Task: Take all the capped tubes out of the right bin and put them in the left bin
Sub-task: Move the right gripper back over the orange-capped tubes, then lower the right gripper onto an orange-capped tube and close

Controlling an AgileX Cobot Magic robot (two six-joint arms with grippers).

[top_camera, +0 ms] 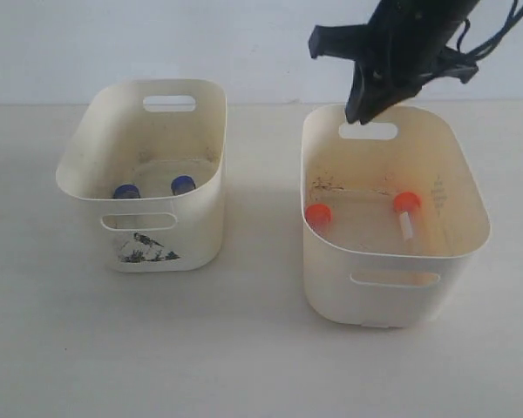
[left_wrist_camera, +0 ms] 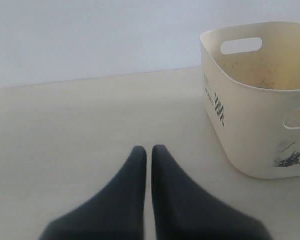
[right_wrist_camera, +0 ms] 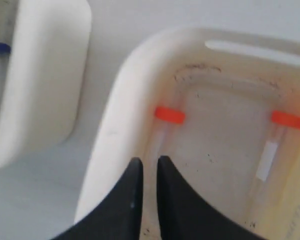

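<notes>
My right gripper (top_camera: 359, 114) hangs over the far rim of the right bin (top_camera: 392, 300), just beside the oval handle slot (top_camera: 368, 131) in the exterior view. Its two dark fingers are drawn together to a thin slit with nothing between them. In the right wrist view the right gripper (right_wrist_camera: 150, 162) shows the same narrow gap. It sits above the right bin (right_wrist_camera: 115, 125) on the side that faces the left bin (right_wrist_camera: 45, 75). Two tubes lie on the floor of the right bin. One orange-capped tube (top_camera: 318, 215) rests against the wall nearest the left bin, and a second orange-capped tube (top_camera: 407, 211) lies apart from it, by the opposite wall. From my right wrist I see the orange-capped tube (right_wrist_camera: 169, 116) nearer to my fingertips and the second orange-capped tube (right_wrist_camera: 289, 120) well off to the side, and I touch neither. The left bin (top_camera: 78, 165), with the black smudged mark (top_camera: 146, 249) under its front slot, holds a blue-capped tube (top_camera: 126, 192) and a second blue-capped tube (top_camera: 183, 185) side by side on its floor. My left gripper (left_wrist_camera: 149, 150) is low over the bare table (left_wrist_camera: 65, 125), its fingers closed to a hairline and holding nothing. The left bin (left_wrist_camera: 250, 145) stands near it, off to one side.
</notes>
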